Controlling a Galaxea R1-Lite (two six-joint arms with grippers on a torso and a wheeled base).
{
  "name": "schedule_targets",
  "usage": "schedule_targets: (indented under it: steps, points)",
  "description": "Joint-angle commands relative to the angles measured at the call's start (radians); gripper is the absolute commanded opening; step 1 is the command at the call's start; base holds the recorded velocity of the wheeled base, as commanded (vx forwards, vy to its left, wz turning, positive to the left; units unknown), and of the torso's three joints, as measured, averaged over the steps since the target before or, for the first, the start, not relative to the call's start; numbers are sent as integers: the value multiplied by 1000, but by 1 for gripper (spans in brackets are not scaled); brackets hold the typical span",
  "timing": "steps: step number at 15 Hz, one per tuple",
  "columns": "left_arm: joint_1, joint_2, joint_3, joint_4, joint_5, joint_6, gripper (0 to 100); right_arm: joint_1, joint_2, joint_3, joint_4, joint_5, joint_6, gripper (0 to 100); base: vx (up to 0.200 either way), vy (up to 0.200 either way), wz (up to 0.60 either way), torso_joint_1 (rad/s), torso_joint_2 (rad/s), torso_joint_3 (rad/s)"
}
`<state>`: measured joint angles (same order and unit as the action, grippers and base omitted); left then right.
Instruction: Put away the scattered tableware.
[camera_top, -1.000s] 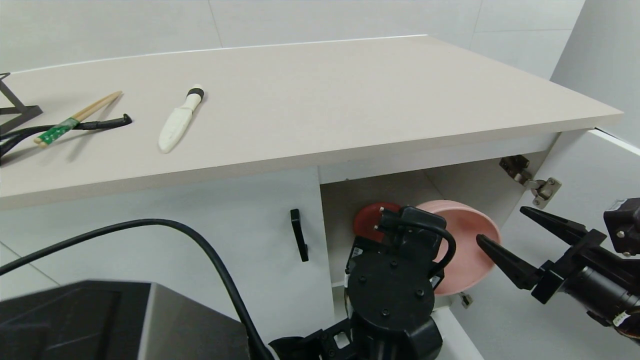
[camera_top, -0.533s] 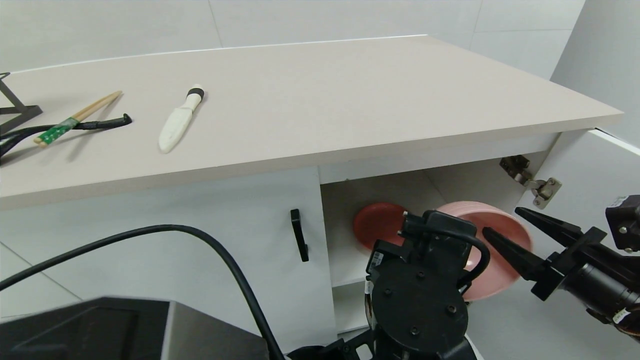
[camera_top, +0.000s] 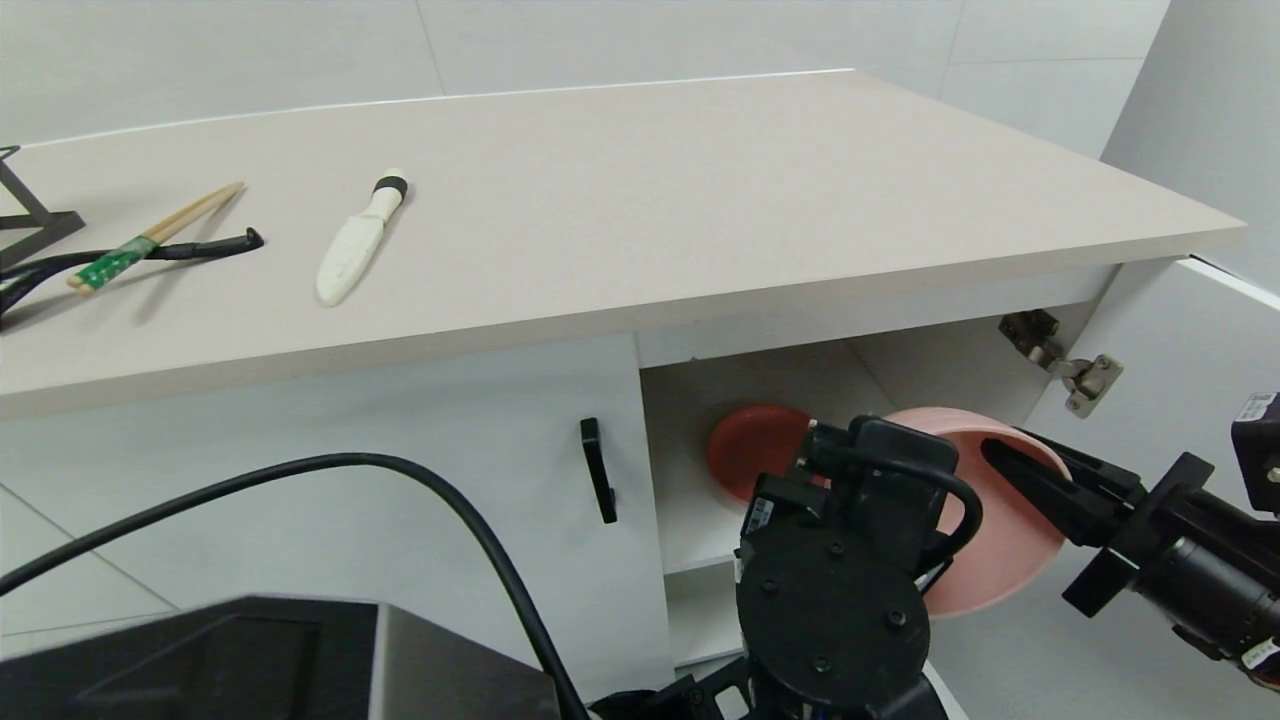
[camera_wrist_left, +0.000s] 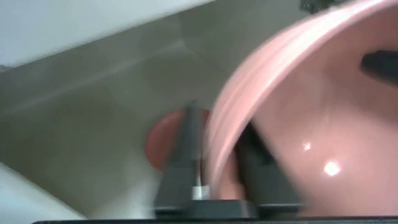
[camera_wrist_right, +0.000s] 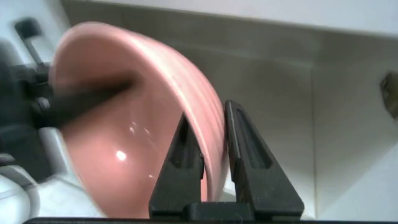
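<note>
On the counter (camera_top: 650, 200), far left: chopsticks (camera_top: 150, 238) are lying beside a black cable (camera_top: 200, 248), touching it.
Right of them: a white knife (camera_top: 358, 245) is lying flat, its black-banded handle pointing toward the wall.
Closed door below: a black handle (camera_top: 598, 470) is standing upright near its right edge.
Open cupboard: a red plate (camera_top: 752, 450) is sitting deep inside, on the shelf.
Left gripper (camera_wrist_left: 219, 121): it is opening around the rim of the pink bowl (camera_top: 1000, 540), one finger inside, one outside.
Bowl: it is hanging tilted on edge at the cupboard mouth, in front of the plate, between both arms.
Right gripper (camera_wrist_right: 207, 118): it is pinching the bowl's opposite rim, fingers straddling the wall.
Far right: a hinge (camera_top: 1062, 368) is showing by the open door (camera_top: 1200, 330).
</note>
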<state>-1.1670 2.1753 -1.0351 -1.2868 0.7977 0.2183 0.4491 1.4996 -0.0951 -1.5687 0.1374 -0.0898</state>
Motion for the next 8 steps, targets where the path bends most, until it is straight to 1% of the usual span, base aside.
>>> schedule_targets:
  steps: [1, 3, 4, 5, 6, 7, 8]
  points:
    - [0, 3, 1, -29, -21, 15, 100, -7, 2, 2, -2, -4, 1, 0, 0, 0, 0, 0, 0, 0]
    - [0, -11, 40, -198, -155, 87, 100, -23, 19, 5, -2, -4, 1, 0, 0, 0, 0, 0, 0, 0]
    - [0, -17, 70, -279, -229, 108, 100, -23, 21, 5, -2, -4, 1, 0, 0, 0, 0, 0, 0, 0]
    - [0, -22, 93, -284, -282, 115, 100, -23, 21, 5, -2, -4, 1, 0, 0, 0, 0, 0, 0, 0]
    - [0, -60, 135, -284, -341, 102, 100, -23, 21, 6, -2, -4, 1, 0, 0, 0, 0, 0, 0, 0]
    - [4, -100, 159, -284, -379, 78, 100, -23, 21, 11, -2, -4, 1, 0, 0, 0, 0, 0, 0, 0]
    - [4, -140, 176, -284, -410, 78, 100, -23, 21, 11, -2, -4, 1, 0, 0, 0, 0, 0, 0, 0]
